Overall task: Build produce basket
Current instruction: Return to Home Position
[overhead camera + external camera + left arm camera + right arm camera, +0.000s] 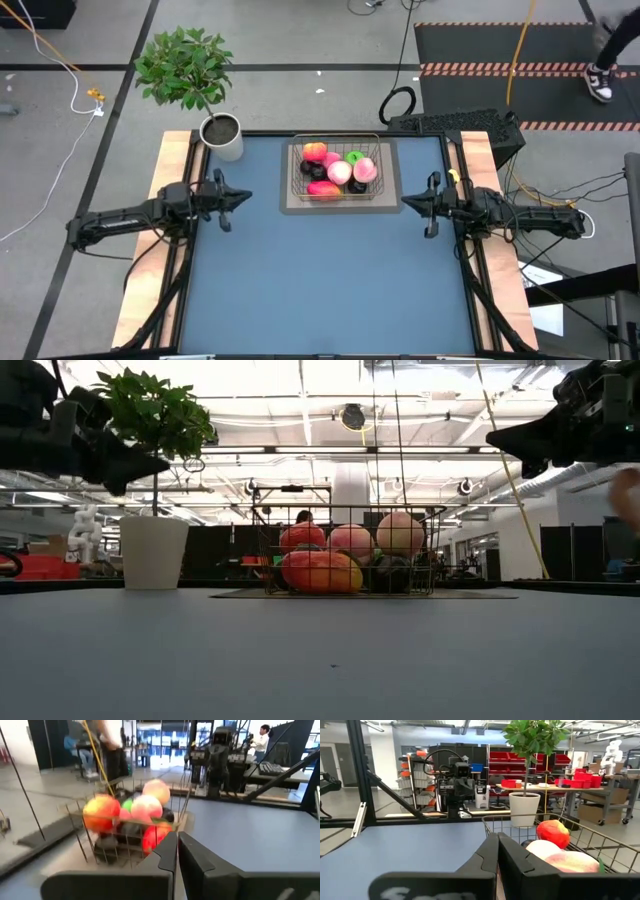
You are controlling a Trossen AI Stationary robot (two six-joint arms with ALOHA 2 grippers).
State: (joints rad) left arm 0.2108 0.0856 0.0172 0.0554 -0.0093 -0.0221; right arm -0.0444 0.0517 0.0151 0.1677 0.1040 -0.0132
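Observation:
The grey wire basket (336, 170) stands on a grey mat near the table's far edge, and shows in the low view (350, 550) too. Inside lie several toy fruits: pink peaches (340, 172), a green apple (354, 157), a red-orange oval (323, 188), an orange-red one (314, 152) and small dark round ones (357, 186). My left gripper (226, 207) hovers shut at the table's left side, level with the basket's near edge. My right gripper (428, 210) hovers shut at the table's right side. Both are raised above the table and hold nothing.
A leafy plant in a white pot (222, 136) stands at the table's far left corner, left of the basket. Bare blue tabletop (320, 280) spreads from the basket to the near edge. Wooden side strips (160, 200) border the table.

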